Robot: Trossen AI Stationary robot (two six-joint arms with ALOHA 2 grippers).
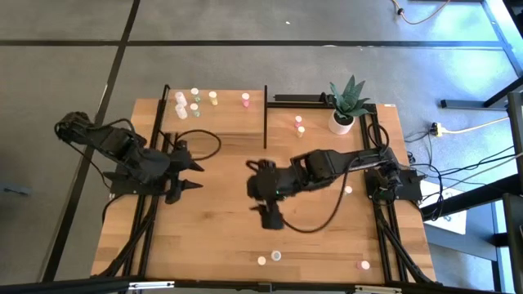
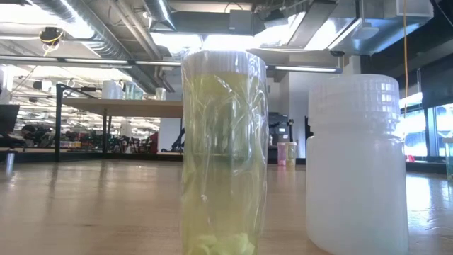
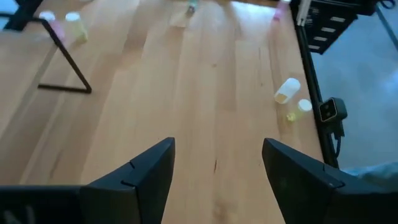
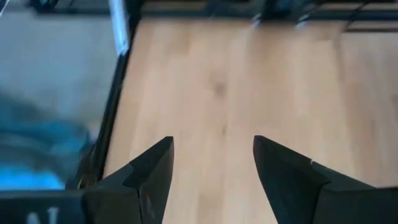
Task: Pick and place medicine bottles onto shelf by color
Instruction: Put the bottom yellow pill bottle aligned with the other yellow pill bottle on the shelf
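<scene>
Bare light-wood tabletop (image 1: 221, 237) mid-area. Left hand (image 1: 189, 175) open, empty, near left edge; right hand (image 1: 263, 196) open, empty, centre. Tiny capped medicine bottles (image 1: 194, 101) in small groups at far edge.

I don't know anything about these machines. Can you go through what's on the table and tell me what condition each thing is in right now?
left gripper: open, empty, over bare wood at the table's left.
right gripper: open, empty, over the table's middle.
medicine bottles: upright, most in small groups on the wood; none held.
other bottles: standing upright near the table edge.
plant pot: upright at a far corner.
</scene>
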